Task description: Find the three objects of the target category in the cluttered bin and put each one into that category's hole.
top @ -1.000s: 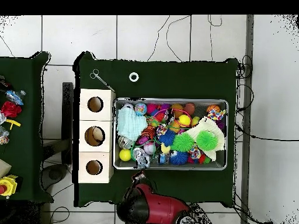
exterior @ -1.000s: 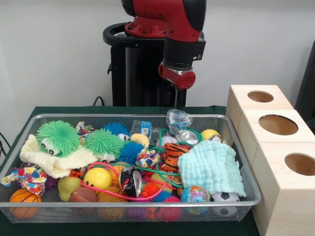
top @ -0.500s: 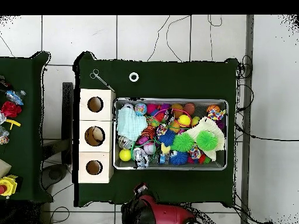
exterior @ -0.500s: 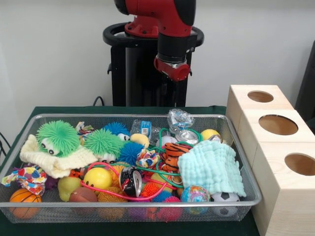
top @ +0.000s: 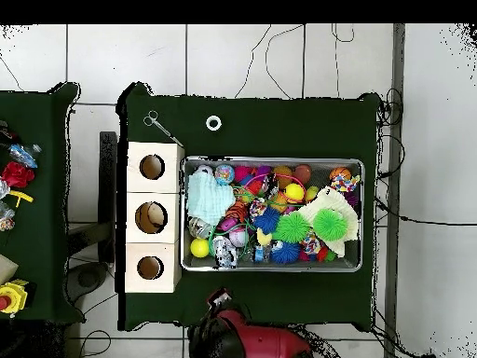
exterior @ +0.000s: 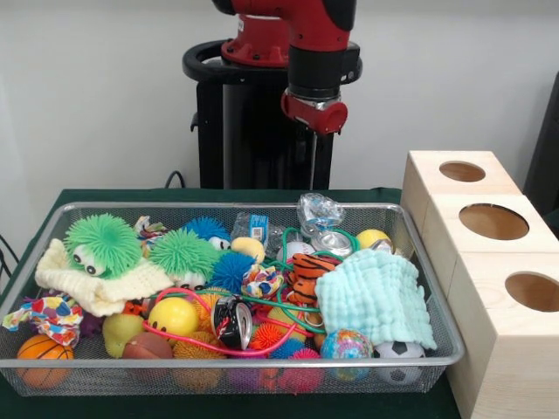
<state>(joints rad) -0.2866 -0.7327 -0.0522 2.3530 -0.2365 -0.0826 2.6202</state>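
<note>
The gripper [exterior: 313, 161] hangs just beyond the wire bin's twelve o'clock edge — whether the jaws are wide or narrow, I cannot tell. The bin, full of toys, sits on the green tabletop [top: 279, 121] — three wooden hole boxes [exterior: 489, 262] stand at its three o'clock.

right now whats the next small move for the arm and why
Probably bring the gripper forward and down over the wire bin. It hangs high behind the bin's far rim and carries nothing, and every toy lies in the bin. The three wooden boxes wait beside it. The target category isn't shown.
</note>
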